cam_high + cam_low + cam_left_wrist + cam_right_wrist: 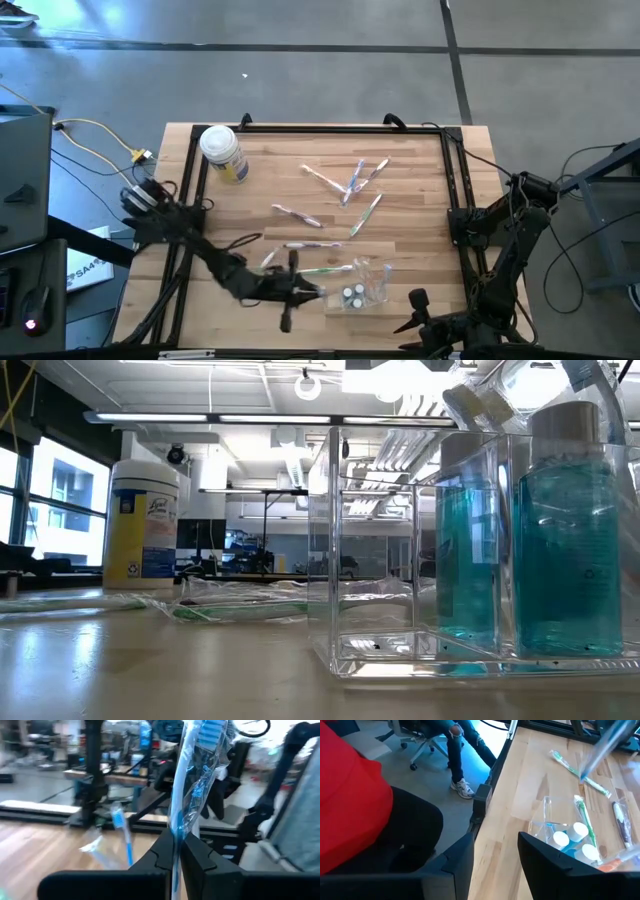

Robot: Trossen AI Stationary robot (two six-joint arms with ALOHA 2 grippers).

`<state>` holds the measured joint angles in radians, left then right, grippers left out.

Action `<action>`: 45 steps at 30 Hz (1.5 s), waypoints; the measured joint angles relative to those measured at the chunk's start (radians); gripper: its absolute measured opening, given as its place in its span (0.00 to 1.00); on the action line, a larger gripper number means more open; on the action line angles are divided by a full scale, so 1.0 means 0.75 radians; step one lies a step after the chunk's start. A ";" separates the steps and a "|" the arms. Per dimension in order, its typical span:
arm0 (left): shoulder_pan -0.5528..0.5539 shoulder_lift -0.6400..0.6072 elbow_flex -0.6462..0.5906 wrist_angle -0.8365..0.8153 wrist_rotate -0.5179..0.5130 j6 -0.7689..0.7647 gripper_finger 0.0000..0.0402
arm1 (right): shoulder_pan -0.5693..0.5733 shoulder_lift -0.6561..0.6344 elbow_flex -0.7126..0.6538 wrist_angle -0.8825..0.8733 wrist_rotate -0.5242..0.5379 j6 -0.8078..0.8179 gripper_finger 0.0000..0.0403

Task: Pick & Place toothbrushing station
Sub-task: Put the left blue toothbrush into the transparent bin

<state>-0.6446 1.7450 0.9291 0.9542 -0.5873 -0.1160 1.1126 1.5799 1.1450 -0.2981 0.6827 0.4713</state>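
Blue toothbrush held and ready to be dropped into the clear holder.

A wrapped blue toothbrush point(192, 785) is pinched tight in the left gripper point(300, 291), just beside the clear holder point(362, 285) at the near edge of the wooden table point(420, 190). The carry step seems nearly done. Next, the brush must be lined up over an open slot and let go. More toothbrushes point(350, 185) lie farther back. The right gripper point(495, 852) is kept partly open near the holder.

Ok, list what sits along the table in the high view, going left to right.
Left pincer clamped on a wrapped toothbrush → clear holder with small bottles → right pincer near the front edge. Farther back: white-lidded jar → scattered wrapped toothbrushes.
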 joint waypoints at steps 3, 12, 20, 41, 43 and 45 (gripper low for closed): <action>0.076 0.070 0.000 0.061 0.133 -0.057 0.02 | 0.000 0.000 0.000 0.004 0.000 -0.006 0.36; 0.180 0.175 0.000 0.180 0.406 -0.130 0.02 | 0.000 -0.001 0.000 0.004 -0.001 -0.005 0.36; 0.179 0.195 -0.010 0.168 0.421 -0.130 0.02 | 0.000 -0.001 0.000 0.004 -0.001 -0.003 0.36; 0.226 0.370 -0.012 0.243 0.385 -0.233 0.07 | -0.001 -0.001 0.000 0.014 -0.001 -0.007 0.36; 0.223 0.379 -0.011 0.249 0.386 -0.236 0.08 | 0.000 -0.001 0.000 0.014 -0.001 -0.007 0.36; 0.222 0.380 -0.011 0.245 0.386 -0.236 0.09 | -0.001 -0.001 0.000 0.013 -0.001 -0.007 0.36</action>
<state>-0.4778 2.0300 0.9207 1.1377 -0.2977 -0.2932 1.1122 1.5795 1.1450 -0.2882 0.6819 0.4660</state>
